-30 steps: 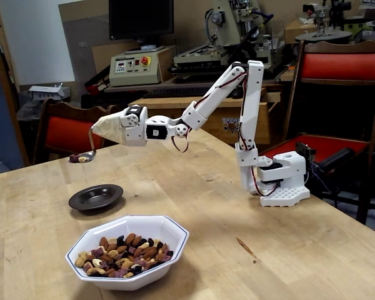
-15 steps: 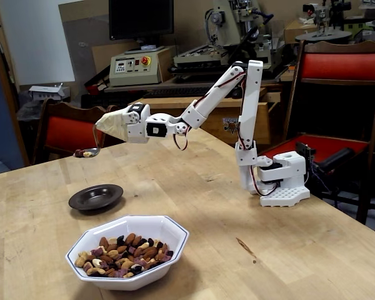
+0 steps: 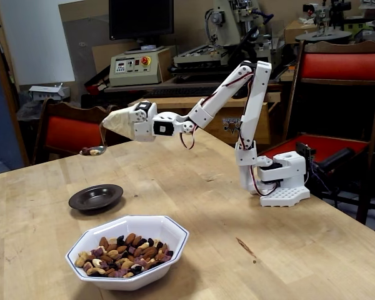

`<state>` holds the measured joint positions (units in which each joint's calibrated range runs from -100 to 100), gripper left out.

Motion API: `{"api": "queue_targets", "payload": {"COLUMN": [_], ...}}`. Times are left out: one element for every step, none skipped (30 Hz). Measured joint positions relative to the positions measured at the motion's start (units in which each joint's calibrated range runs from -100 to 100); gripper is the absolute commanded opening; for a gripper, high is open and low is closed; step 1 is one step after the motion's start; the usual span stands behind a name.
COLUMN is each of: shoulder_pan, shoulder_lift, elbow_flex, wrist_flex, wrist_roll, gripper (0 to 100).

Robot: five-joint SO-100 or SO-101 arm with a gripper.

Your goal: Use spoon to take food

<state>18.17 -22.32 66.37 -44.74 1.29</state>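
Note:
My white arm reaches left across the wooden table. Its gripper is shut on the beige-taped top of the spoon. The spoon hangs down from it, its silver bowl carrying a few pale and brown pieces of food. The spoon's bowl hovers well above the dark round metal dish. The white octagonal bowl stands at the front, filled with mixed nuts and dried fruit, below and to the right of the spoon.
The arm's base stands at the table's right side. Red-cushioned wooden chairs stand behind the table, with workshop machines and a monitor beyond. A small dark mark is on the tabletop right of the bowl.

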Motion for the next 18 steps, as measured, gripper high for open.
{"api": "queue_targets", "payload": {"shoulder_pan": [0.0, 0.0, 0.0, 0.0, 0.0, 0.0, 0.0, 0.0, 0.0, 0.0, 0.0, 0.0, 0.0, 0.0, 0.0, 0.0, 0.0, 0.0], "shoulder_lift": [-0.17, -0.34, -0.6, -0.69, -0.77, -0.77, -0.77, -0.77, -0.77, -0.77, -0.77, -0.77, -0.77, -0.77, -0.77, -0.77, -0.77, -0.77], "elbow_flex": [0.6, 0.94, 1.29, 1.46, 1.46, 1.46, 1.46, 1.46, 1.46, 1.46, 1.46, 1.46, 1.46, 1.46, 1.46, 1.46, 1.46, 1.46], "wrist_flex": [0.0, 0.0, 0.0, 0.0, 0.0, 0.0, 0.0, 0.0, 0.0, 0.0, 0.0, 0.0, 0.0, 0.0, 0.0, 0.0, 0.0, 0.0], "wrist_roll": [0.0, 0.05, 0.0, 0.05, 0.0, 0.0, 0.0, 0.0, 0.0, 0.0, 0.0, 0.0, 0.0, 0.0, 0.0, 0.0, 0.0, 0.0], "gripper": [5, 5, 5, 5, 5, 5, 5, 5, 5, 5, 5, 5, 5, 5, 5, 5, 5, 5]}}
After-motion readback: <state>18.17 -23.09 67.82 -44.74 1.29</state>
